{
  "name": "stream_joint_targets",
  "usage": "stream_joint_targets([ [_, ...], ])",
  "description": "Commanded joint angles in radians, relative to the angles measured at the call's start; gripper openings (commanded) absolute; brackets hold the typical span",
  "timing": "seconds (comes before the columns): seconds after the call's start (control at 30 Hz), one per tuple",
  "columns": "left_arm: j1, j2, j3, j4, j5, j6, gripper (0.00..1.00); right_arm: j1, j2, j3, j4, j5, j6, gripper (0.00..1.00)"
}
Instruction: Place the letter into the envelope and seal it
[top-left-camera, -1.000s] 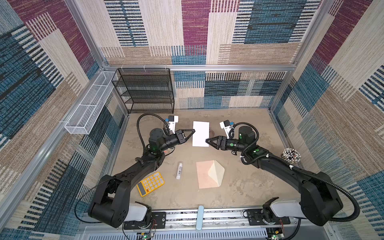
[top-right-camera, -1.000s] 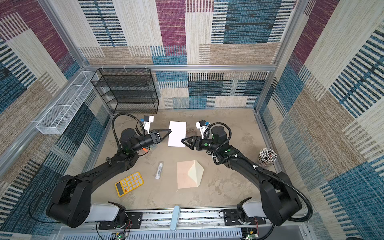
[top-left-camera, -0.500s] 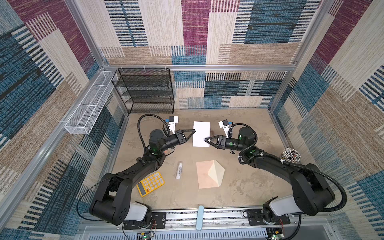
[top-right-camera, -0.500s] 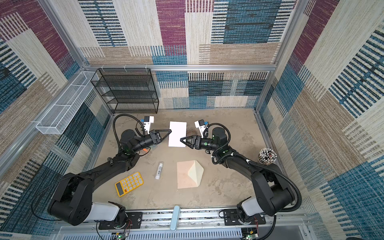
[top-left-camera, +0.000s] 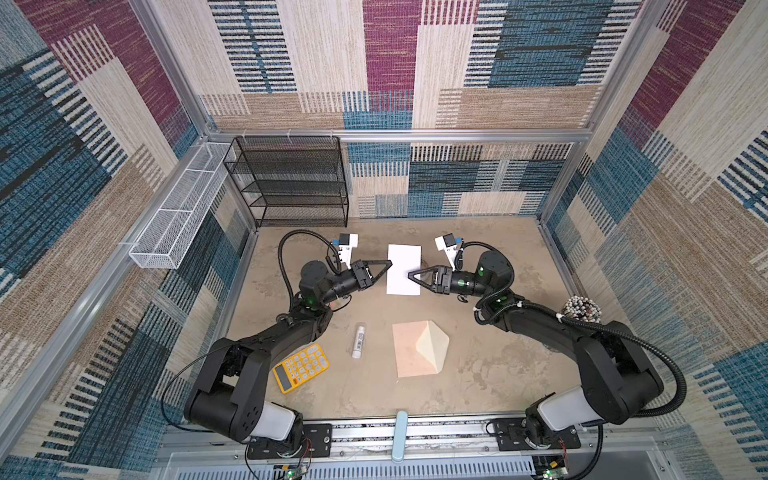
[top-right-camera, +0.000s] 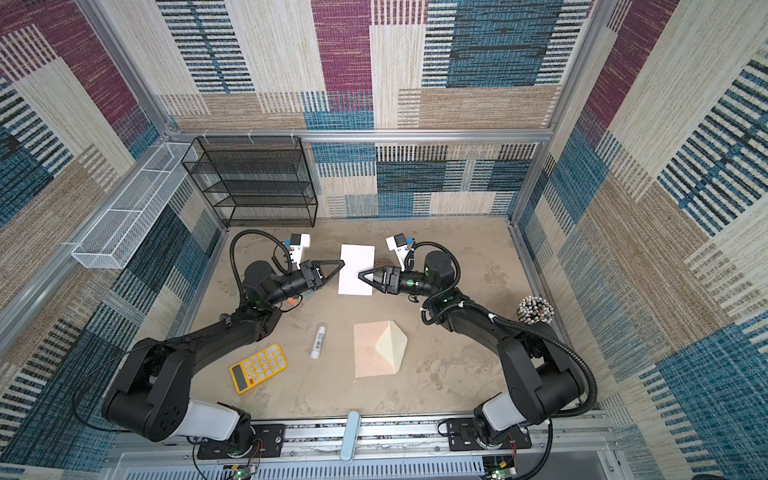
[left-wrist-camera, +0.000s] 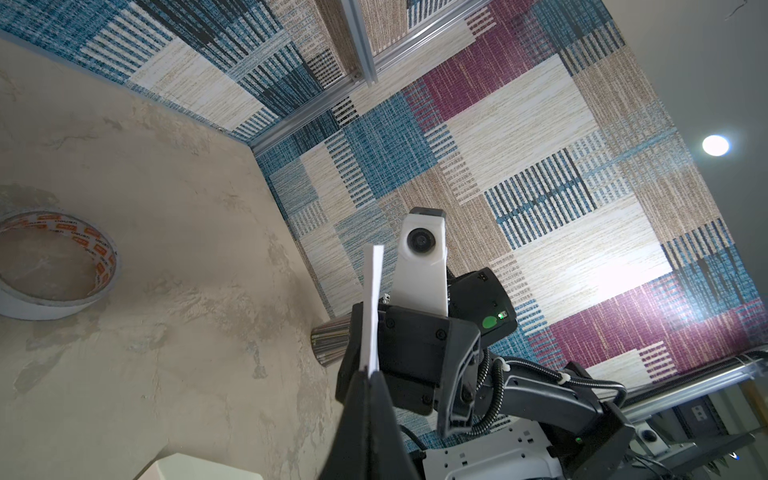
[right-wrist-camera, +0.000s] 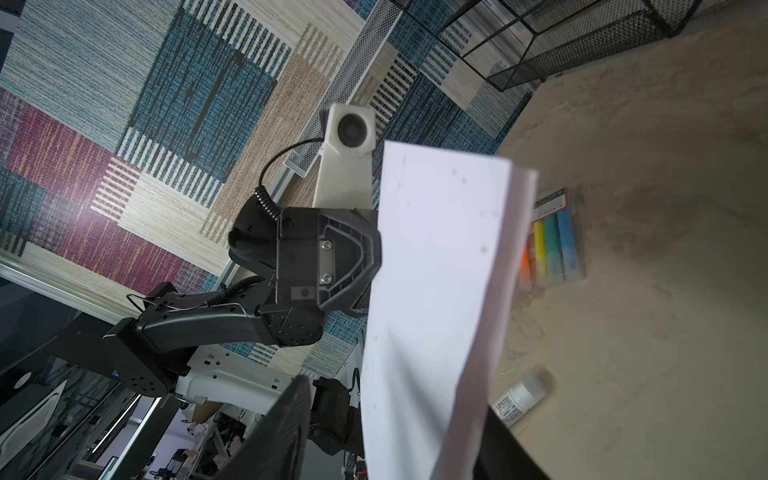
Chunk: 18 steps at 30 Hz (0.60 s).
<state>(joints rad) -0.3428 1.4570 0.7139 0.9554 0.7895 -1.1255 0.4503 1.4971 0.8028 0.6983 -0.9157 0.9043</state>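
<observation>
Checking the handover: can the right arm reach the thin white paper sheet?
Probably yes: the thin white paper sheet sits between the open jaws of the right tool, unobstructed; the left tool pinches its opposite edge.

Colour rundown: the letter (top-left-camera: 404, 269) pinched in the left claw (top-left-camera: 389, 264) and between the open jaws of the right claw (top-left-camera: 410, 274) is plain white, and both claws are matte black. Well off from the claws, the envelope (top-left-camera: 409, 351) is peach-pink with a lighter cream flap. The calculator (top-left-camera: 301, 368) is yellow-orange and the glue stick (top-left-camera: 358, 341) is white. The surface (top-left-camera: 490, 374) is blotchy beige. The walls (top-left-camera: 390, 62) are striped patchwork in blue, magenta, cream and tan. The tape roll (left-wrist-camera: 54, 266) beyond the left claw is white with orange print, and the highlighters (right-wrist-camera: 552, 245) are orange, yellow, green and blue.
</observation>
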Motion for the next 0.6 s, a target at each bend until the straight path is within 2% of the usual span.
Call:
stream_joint_targets([
  [0.0,-0.002,0.005,-0.001,0.079,0.016,-0.023,0.0,0.001,0.016,0.014,0.056,-0.022,0.032,0.56],
  [0.13,-0.002,0.003,-0.005,0.077,0.013,-0.022,0.0,0.001,0.04,0.019,0.091,-0.027,0.062,0.54],
  [0.27,-0.002,0.003,-0.006,0.071,0.015,-0.016,0.0,0.004,0.06,0.019,0.163,-0.043,0.121,0.47],
  [0.57,-0.004,0.0,0.004,0.046,0.02,0.0,0.0,0.041,0.094,0.047,0.18,-0.049,0.143,0.37],
])
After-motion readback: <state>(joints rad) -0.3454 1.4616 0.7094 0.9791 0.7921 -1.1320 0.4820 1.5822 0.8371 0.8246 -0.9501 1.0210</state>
